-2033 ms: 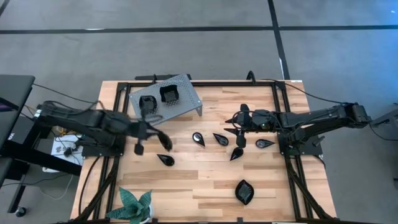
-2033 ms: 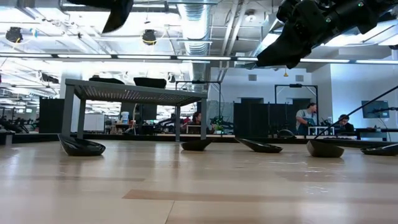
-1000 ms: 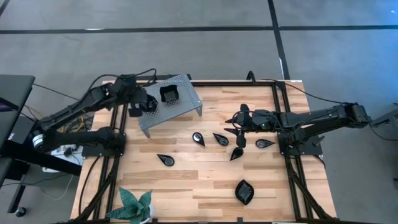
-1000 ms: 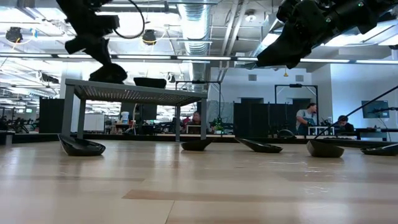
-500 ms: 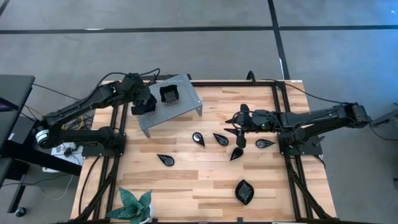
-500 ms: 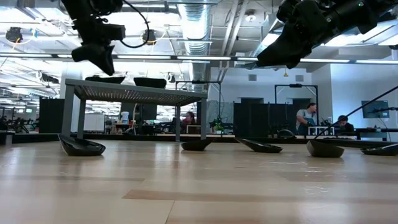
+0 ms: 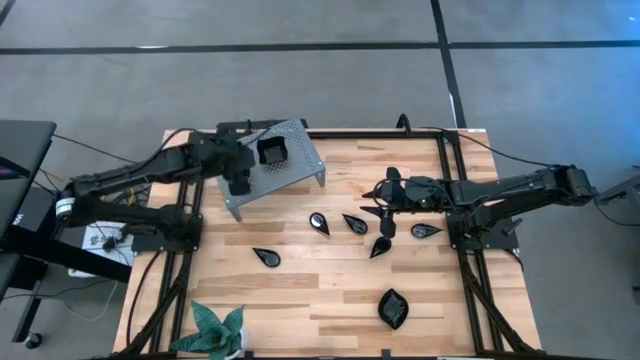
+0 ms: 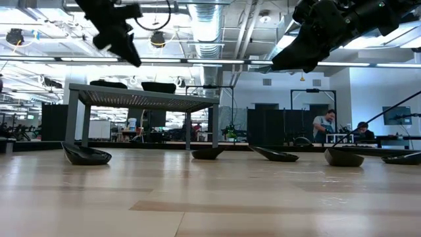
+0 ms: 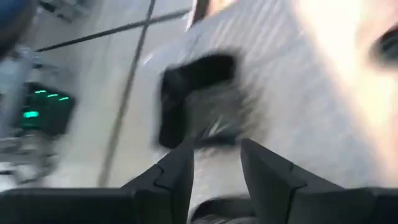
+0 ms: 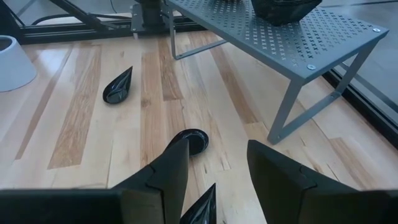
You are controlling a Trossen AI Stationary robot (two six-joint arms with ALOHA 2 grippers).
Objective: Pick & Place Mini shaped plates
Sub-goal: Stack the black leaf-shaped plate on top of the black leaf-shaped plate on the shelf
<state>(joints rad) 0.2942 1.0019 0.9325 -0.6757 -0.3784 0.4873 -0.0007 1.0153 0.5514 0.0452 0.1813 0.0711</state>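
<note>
Two black mini plates sit on the grey perforated stand: one shows in the high view, and both show in the low view. Several more lie on the table, such as three teardrop plates and a leaf-shaped one. My left gripper hovers open and empty above the stand's left part, over a squarish plate. My right gripper hangs open and empty high above the table's middle, with a plate's tip below its fingers.
A green plant in a white pot stands at the near left edge. The stand's legs rise from the table at the far left. Bare wood lies between the plates and the near edge. People sit in the room behind.
My left gripper has let go of a plate on the stand's left part and has risen clear of it, drifting a little toward the table's right. That plate stays on the stand beside the other one.
</note>
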